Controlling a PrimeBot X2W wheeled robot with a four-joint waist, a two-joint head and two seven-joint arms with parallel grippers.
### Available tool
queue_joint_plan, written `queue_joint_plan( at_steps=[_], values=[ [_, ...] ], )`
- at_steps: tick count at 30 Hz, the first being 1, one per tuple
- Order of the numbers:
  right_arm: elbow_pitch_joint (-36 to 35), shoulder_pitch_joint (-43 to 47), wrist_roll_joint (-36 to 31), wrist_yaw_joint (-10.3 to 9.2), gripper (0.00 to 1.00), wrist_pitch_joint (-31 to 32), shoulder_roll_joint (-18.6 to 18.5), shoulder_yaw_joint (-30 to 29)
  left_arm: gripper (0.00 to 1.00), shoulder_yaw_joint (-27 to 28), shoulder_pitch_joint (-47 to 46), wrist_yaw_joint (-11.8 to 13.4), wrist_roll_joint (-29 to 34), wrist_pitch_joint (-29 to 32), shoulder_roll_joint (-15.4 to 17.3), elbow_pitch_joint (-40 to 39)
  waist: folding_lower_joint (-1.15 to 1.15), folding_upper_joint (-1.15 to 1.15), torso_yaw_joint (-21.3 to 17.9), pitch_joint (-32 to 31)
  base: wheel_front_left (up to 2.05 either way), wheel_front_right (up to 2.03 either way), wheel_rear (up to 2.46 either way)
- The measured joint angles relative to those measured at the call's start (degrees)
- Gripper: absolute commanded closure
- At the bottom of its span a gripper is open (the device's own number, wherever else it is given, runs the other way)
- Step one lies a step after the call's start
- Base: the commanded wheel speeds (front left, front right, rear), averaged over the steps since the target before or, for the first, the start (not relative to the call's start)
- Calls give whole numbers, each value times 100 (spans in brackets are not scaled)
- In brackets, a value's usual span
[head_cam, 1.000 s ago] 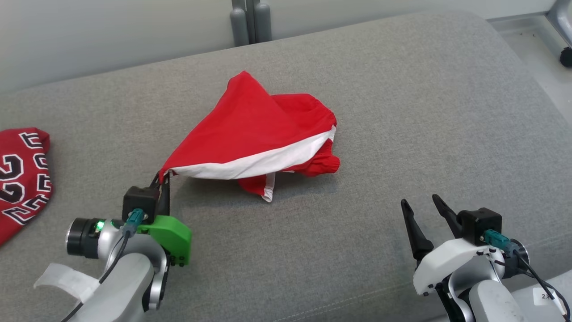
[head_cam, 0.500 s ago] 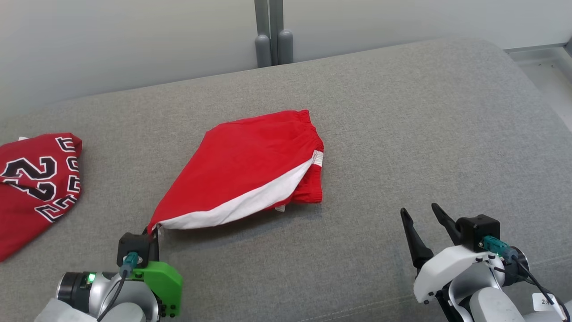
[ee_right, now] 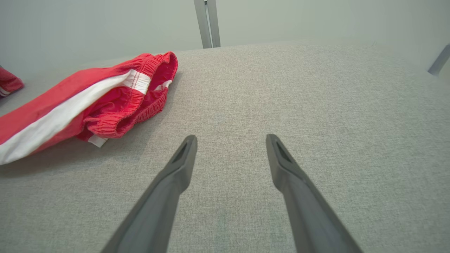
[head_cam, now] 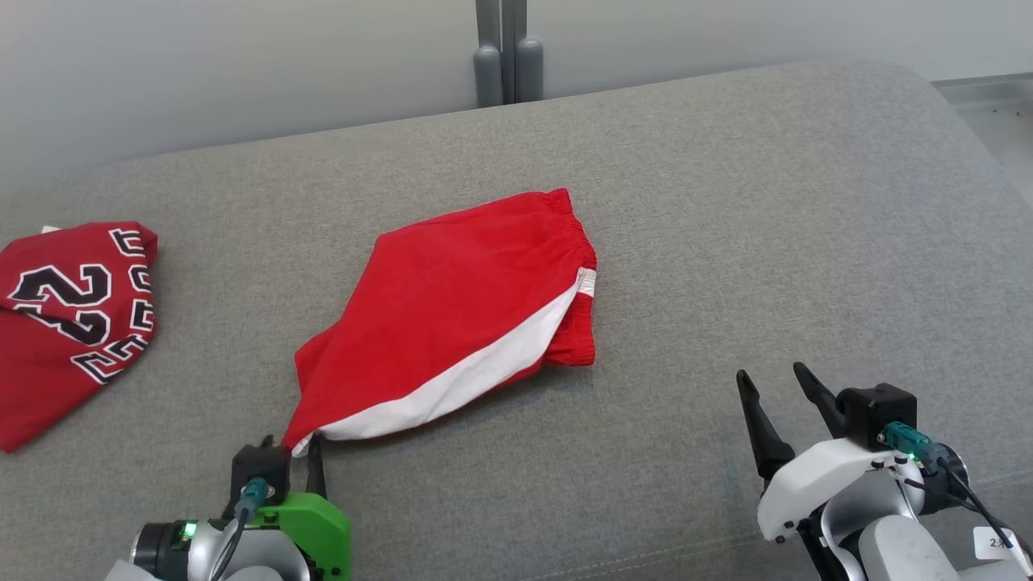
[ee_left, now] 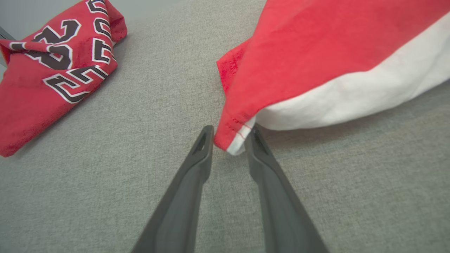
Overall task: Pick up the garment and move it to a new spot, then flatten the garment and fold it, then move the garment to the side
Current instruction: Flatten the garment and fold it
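The garment, red shorts (head_cam: 460,307) with a white side stripe, lies spread on the grey cushion (head_cam: 726,242), waistband toward the far right. Its near-left corner (ee_left: 232,142) rests between the parted fingers of my left gripper (head_cam: 290,450) (ee_left: 230,140), which is open and not clamping it. The shorts (ee_left: 316,52) stretch away to the upper right in the left wrist view. My right gripper (head_cam: 771,373) (ee_right: 231,138) stands open over bare cushion, to the right of the waistband end (ee_right: 116,98) and apart from it.
A red jersey (head_cam: 64,315) (ee_left: 45,70) with black-and-white numerals lies at the cushion's left edge. Grey posts (head_cam: 508,56) stand behind the cushion against a pale wall. The cushion curves down at its far right, with floor (head_cam: 993,105) beyond.
The head camera shifted. The garment, earlier held up by its corner, has settled flatter on the cushion. My left gripper's fingers have parted from that corner. The right gripper is unchanged.
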Motion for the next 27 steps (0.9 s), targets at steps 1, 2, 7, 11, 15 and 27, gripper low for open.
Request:
queue_joint_plan(
  at_steps=[1,2,7,11,15,27],
  values=[
    [-2,-1,-2,0,0,4,1,-14,0,71,12,27,-62,-74,-34,29,0,0,24,1,0,0,0],
    [-2,-1,-2,0,0,5,1,-18,0,162,36,42,-119,-165,-63,32,0,0,48,0,0,0,0],
    [4,3,73,-1,0,24,-4,62,0,809,240,-96,-402,-485,-145,-171,0,0,182,-32,0,0,0],
    [16,29,198,0,0,36,3,116,0,1652,432,-334,-56,-516,-270,-838,0,0,313,-90,0,0,0],
    [23,46,214,0,0,33,4,47,0,2287,932,-517,313,-521,-527,-1181,0,0,463,-180,0,0,0],
    [62,65,564,-1,0,-479,2,-94,0,4129,1757,-1417,1490,-523,-1688,-2101,0,0,928,-475,0,0,0]
  ],
)
